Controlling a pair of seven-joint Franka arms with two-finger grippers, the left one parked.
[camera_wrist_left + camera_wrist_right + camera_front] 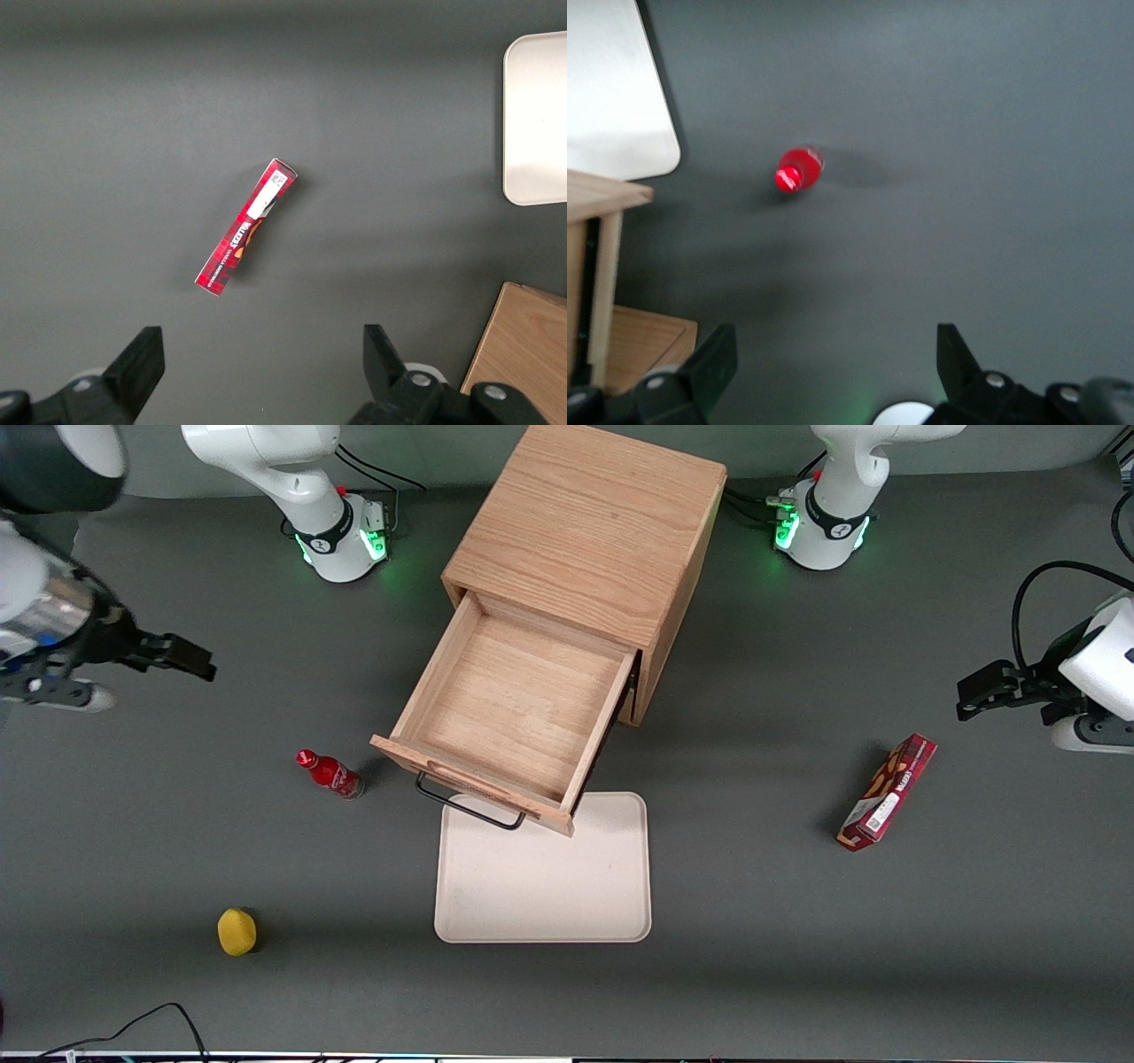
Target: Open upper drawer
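Note:
The upper drawer [514,717] of the light oak cabinet [589,549] stands pulled far out, its shallow box empty, and its thin black bar handle [469,806] overhangs the tray. Part of the drawer's wood [602,266] also shows in the right wrist view. My right gripper [182,657] is high above the bare table toward the working arm's end, well away from the drawer. It is open and empty, with its fingers [713,363] wide apart. The bottom drawer is hidden under the upper one.
A cream tray [542,886] lies in front of the cabinet. A red bottle [330,773] stands beside the drawer front. A yellow lemon [236,932] lies nearer the camera. A red snack box [888,792] lies toward the parked arm's end.

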